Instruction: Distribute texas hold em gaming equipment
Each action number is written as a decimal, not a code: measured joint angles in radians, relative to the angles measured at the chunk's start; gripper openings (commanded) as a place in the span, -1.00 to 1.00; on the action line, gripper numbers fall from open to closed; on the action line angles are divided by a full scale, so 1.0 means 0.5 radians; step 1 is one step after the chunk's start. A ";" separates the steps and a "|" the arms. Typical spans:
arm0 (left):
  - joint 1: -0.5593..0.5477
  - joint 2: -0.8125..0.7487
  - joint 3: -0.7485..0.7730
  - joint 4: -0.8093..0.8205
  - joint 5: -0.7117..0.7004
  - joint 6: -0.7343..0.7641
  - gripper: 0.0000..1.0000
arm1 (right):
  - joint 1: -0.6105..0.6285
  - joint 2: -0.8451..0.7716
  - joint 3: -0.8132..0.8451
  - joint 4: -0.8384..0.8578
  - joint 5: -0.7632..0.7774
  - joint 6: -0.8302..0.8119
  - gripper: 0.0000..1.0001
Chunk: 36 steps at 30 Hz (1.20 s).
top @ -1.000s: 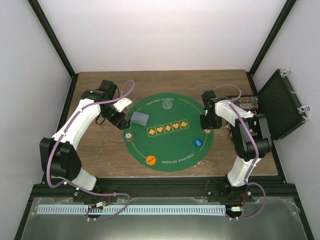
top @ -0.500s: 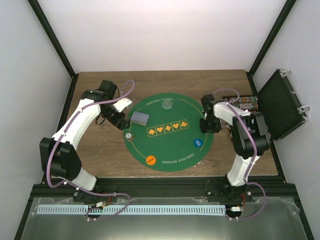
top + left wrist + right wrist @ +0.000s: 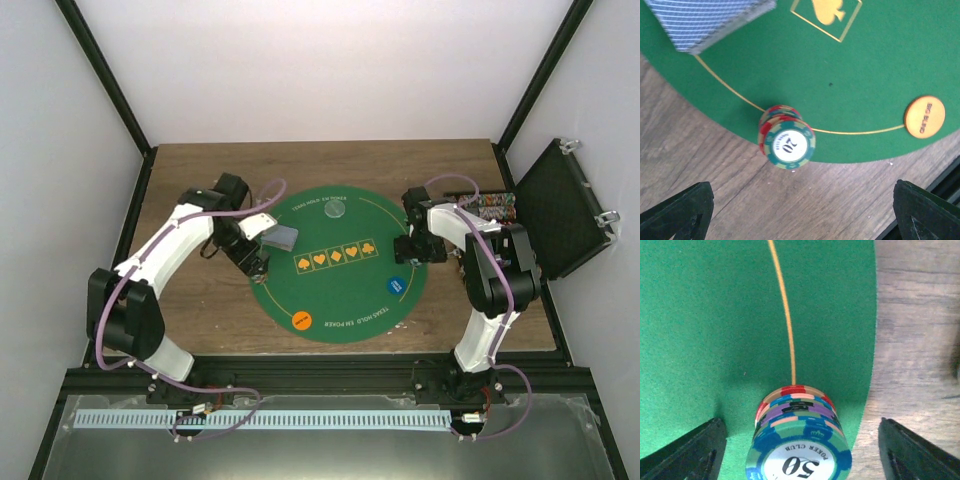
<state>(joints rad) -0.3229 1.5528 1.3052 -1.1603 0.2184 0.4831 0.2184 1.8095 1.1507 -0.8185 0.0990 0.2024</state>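
**Poker chips, cards and marker discs on the mat.** In the left wrist view we see a short stack (image 3: 787,140) of chips. Its top chip is green-rimmed with a white centre and reads "20". It stands at the rim of the round green mat (image 3: 865,65), on the gold border line, just beside the bare wooden desk (image 3: 705,165). The left gripper (image 3: 800,200) hangs over it with its jaws wide apart, touching nothing.

Near the stack lies a deck of cards (image 3: 705,20) with a grey-blue striped back. Farther along the border line is an orange disc (image 3: 924,116) marked "BIG BLIND".

In the right wrist view we see a taller stack (image 3: 800,460). Its blue-and-green top chip reads "50" and "POKER CLUB", above purple, blue and red layers. It stands on the mat close to its edge. The right gripper (image 3: 800,422) has one jaw on each side of it, both clear of the chips.

From above, we note a blue disc (image 3: 396,285) and a clear-grey disc (image 3: 335,209), whose lettering is too small to read. The mat's rim appears to read "TEXAS HOLD 'EM POKER". At the desk's right side a row of mixed-colour chips (image 3: 490,208) lies beside an open black case (image 3: 560,210).
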 measured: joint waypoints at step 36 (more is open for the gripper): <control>-0.182 0.421 -0.491 0.739 -0.360 0.146 -0.15 | 0.000 -0.153 0.106 -0.109 -0.055 -0.037 1.00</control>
<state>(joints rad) -0.4141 1.7634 1.0599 -0.7906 0.0383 0.5560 0.2184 1.7329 1.2037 -0.8730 0.0715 0.1841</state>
